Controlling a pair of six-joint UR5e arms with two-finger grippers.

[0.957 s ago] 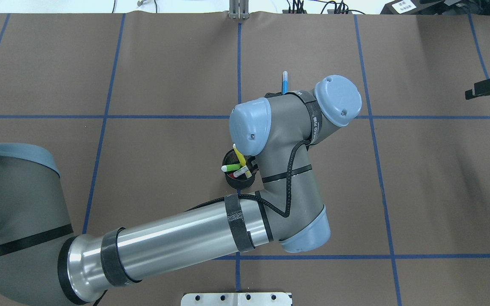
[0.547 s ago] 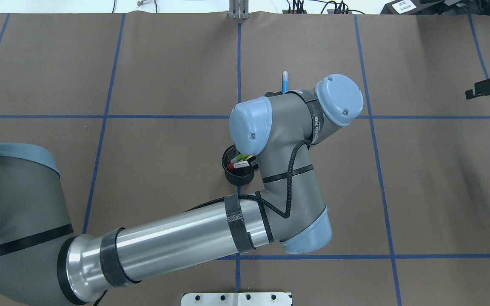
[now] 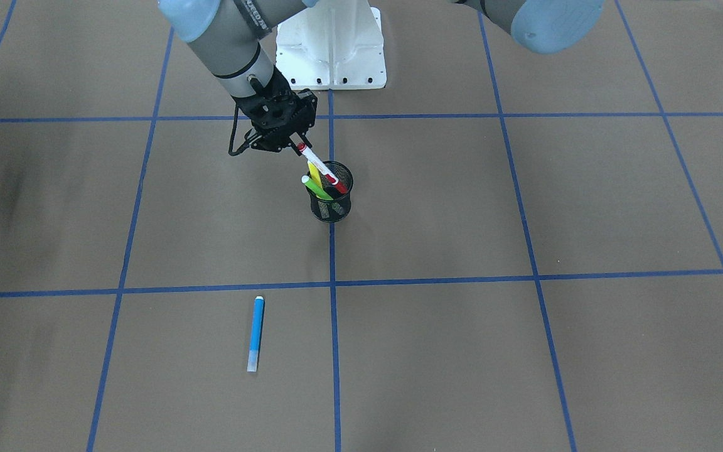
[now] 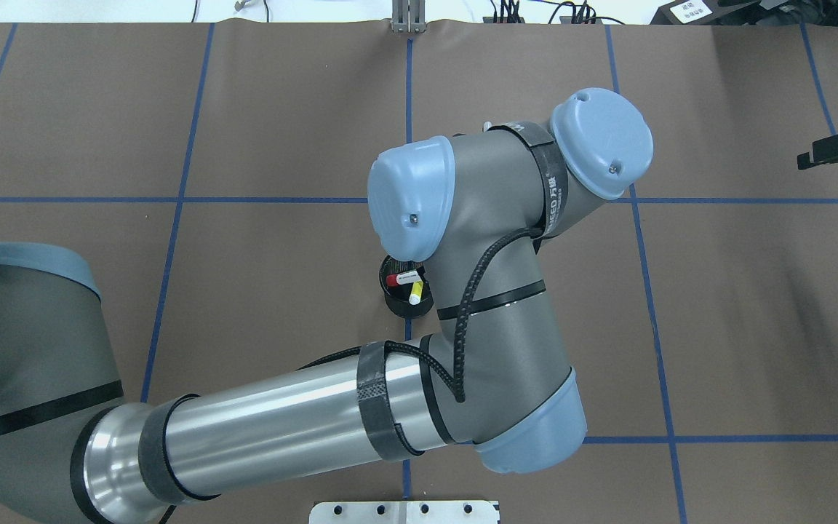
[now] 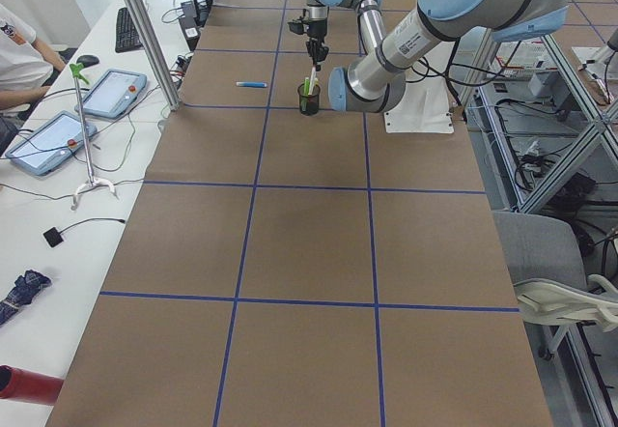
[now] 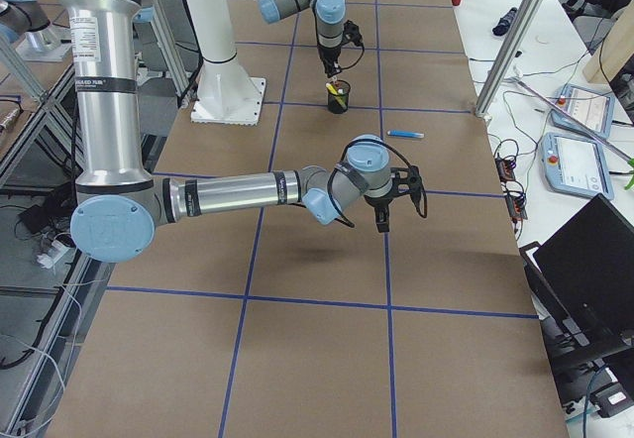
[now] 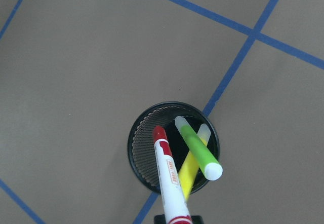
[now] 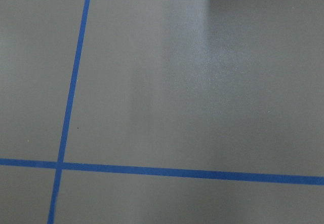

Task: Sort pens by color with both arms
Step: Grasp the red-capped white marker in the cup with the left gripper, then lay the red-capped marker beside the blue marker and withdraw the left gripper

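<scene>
My left gripper point(image 3: 297, 141) is shut on the upper end of the white pen with a red cap point(image 3: 317, 164). The pen slants down, and its red end point(image 7: 159, 132) is at the mouth of the black mesh cup point(image 3: 330, 207). The green pen point(image 7: 197, 150) and the yellow pen point(image 7: 190, 171) lean inside that cup. The blue pen point(image 3: 255, 333) lies flat on the table, far beyond the cup; my left wrist hides it in the overhead view. My right gripper point(image 4: 837, 153) hovers near the table's right end, open, with nothing in it.
A brown mat with a grid of blue tape lines point(image 3: 330, 282) covers the table. The white pedestal base point(image 3: 330, 56) stands at the robot's edge. A side bench holds tablets point(image 5: 111, 94) and a stand, and a person sits there.
My left wrist has risen and now hides the blue pen in the overhead view. The white pen has come partway up out of the cup. The green and yellow pens have shifted inside it.
</scene>
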